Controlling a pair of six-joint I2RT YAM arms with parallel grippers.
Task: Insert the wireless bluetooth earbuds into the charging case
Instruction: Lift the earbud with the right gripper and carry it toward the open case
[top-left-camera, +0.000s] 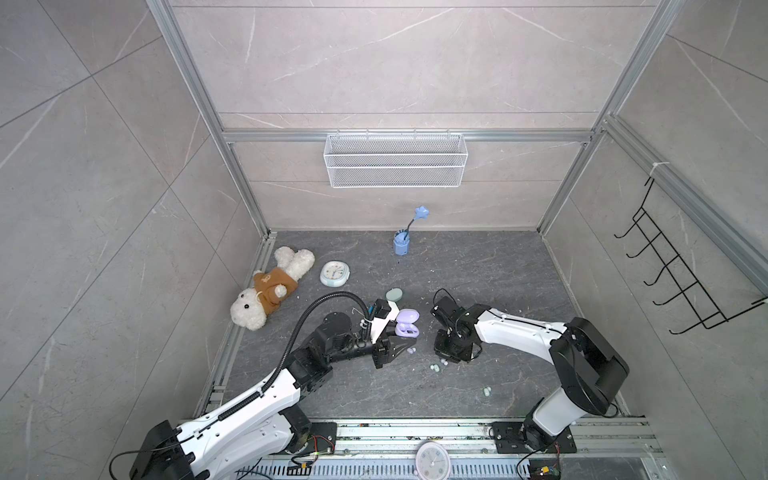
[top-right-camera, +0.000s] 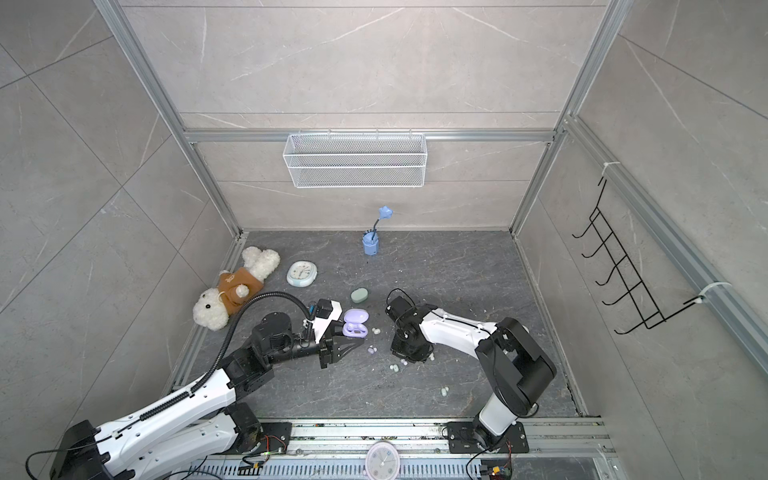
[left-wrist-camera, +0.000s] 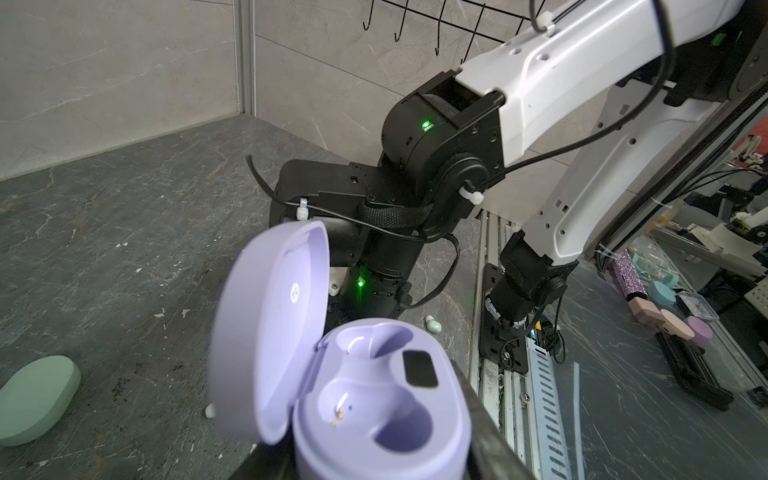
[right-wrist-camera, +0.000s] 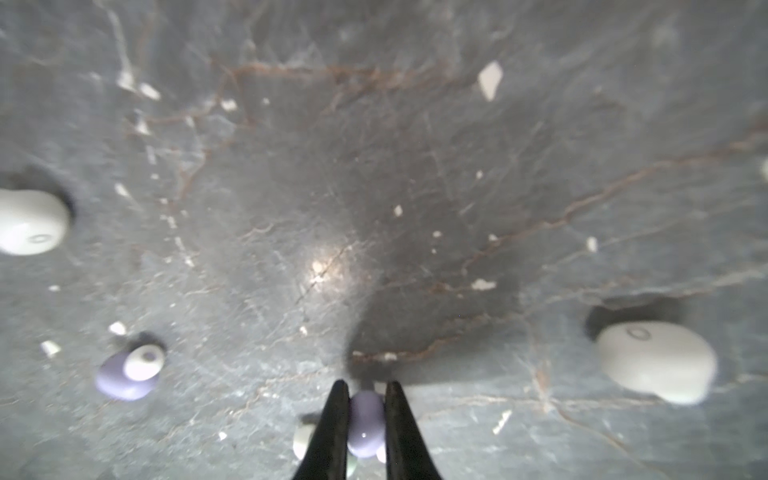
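Right gripper (right-wrist-camera: 367, 388) part open around lavender bud (right-wrist-camera: 365, 424), close to floor (right-wrist-camera: 374, 208). Second lavender bud (right-wrist-camera: 129, 372) and pale buds (right-wrist-camera: 656, 361) loose on floor around it. Left gripper (top-left-camera: 398, 336) clamped on lavender case (left-wrist-camera: 374, 407), lid open, near right gripper. Mint bud (top-left-camera: 487, 390) apart, toward front. Closed green case (top-left-camera: 394, 295) behind lavender case.

A dark grey, veined bench (top-left-camera: 478, 270) is seen, dotted with white crumbs. At its far left a plush dog (top-left-camera: 270, 286) is laid on its side, a small clock (top-left-camera: 334, 273) just beside it. A blue cup (top-left-camera: 401, 243) is stood near the back wall, and a closed mint green case (top-left-camera: 394, 295) near the middle. Towards the front, a lavender earbud (top-left-camera: 411, 351), a white earbud (top-right-camera: 376, 331) and a mint green earbud (top-left-camera: 486, 390) are scattered.
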